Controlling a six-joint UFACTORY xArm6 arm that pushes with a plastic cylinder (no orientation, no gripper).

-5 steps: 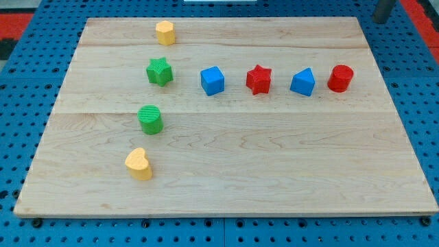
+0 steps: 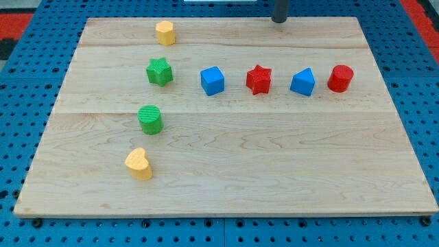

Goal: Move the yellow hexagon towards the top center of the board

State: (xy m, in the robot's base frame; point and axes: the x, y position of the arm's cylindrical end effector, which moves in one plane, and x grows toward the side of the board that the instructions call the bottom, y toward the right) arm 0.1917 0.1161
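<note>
The yellow hexagon (image 2: pixel 164 31) sits near the top edge of the wooden board (image 2: pixel 226 158), left of centre. My tip (image 2: pixel 279 20) is at the board's top edge, right of centre, well to the right of the hexagon and above the red star (image 2: pixel 258 79). It touches no block.
A green star (image 2: pixel 159 71) lies just below the hexagon, a green cylinder (image 2: pixel 150 119) below that, and a yellow heart (image 2: pixel 138 164) at lower left. In a row to the right lie a blue cube (image 2: pixel 212 80), the red star, a blue block (image 2: pixel 302 82) and a red cylinder (image 2: pixel 340 78).
My tip has moved left along the top edge, from the top right corner to just right of centre. No block has moved.
</note>
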